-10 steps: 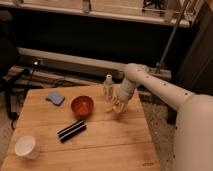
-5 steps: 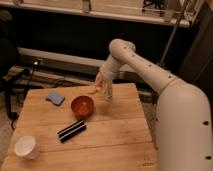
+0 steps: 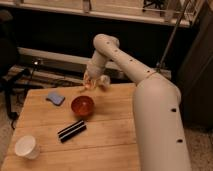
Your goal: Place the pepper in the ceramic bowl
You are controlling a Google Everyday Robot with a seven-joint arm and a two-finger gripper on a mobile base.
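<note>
Camera view, my gripper (image 3: 90, 81) hung upper centre of frame, clamped on the pepper (image 3: 85, 89), just above the ceramic bowl (image 3: 82, 107), table (image 3: 115, 135) beneath.

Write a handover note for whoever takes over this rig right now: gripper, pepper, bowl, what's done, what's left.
Gripper: shut on the pepper, in the air over the far edge of the wooden table, just behind the ceramic bowl.
Ceramic bowl: upright on the table, nothing seen inside.
Done: pepper picked up.
Left: bring it over the bowl, lower, release.
</note>
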